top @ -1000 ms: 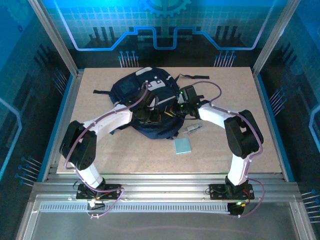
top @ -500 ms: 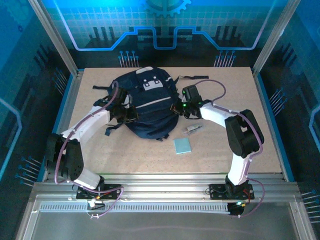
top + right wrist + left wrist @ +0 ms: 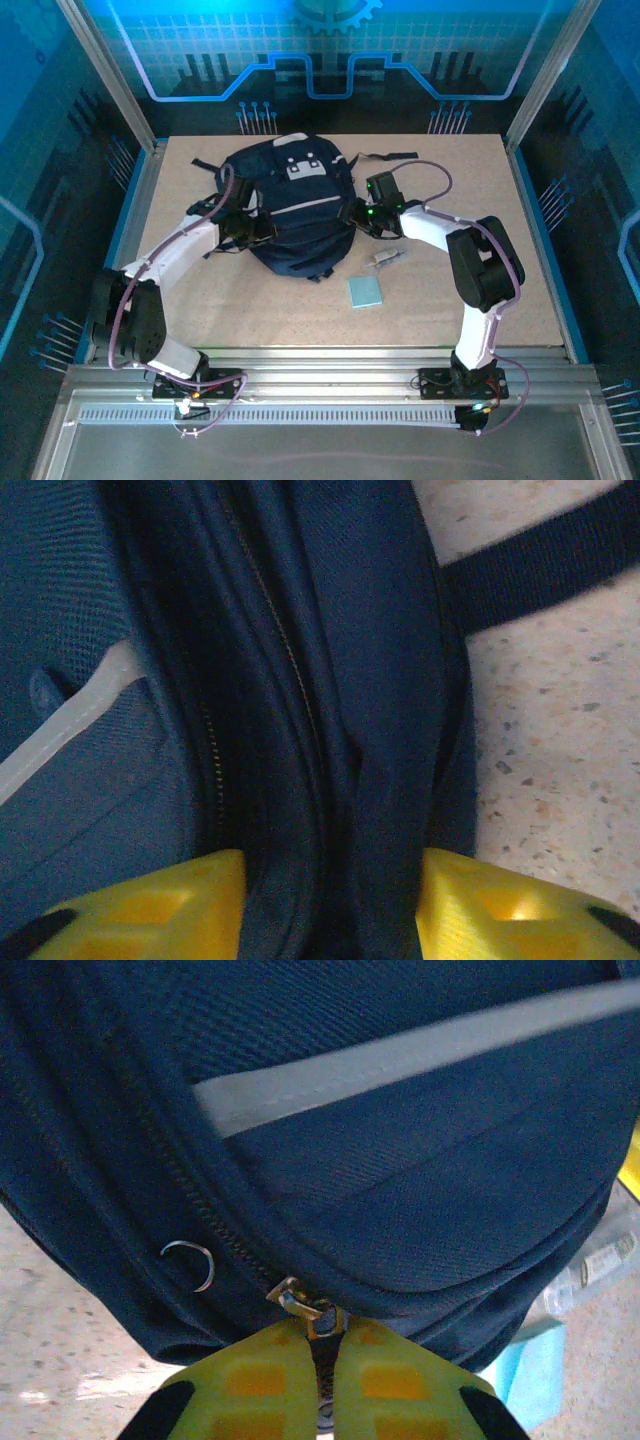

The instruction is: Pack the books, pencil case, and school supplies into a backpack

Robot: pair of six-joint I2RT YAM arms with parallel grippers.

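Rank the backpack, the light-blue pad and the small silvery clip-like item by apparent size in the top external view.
1. backpack: by far the largest.
2. light-blue pad: much smaller.
3. silvery clip-like item: smallest, its outline a little blurred.
All three lie at a similar distance from the camera, so the order holds.

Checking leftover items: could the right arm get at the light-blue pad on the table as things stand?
Probably yes: the light-blue pad lies uncovered beside the right arm, nothing resting on it.
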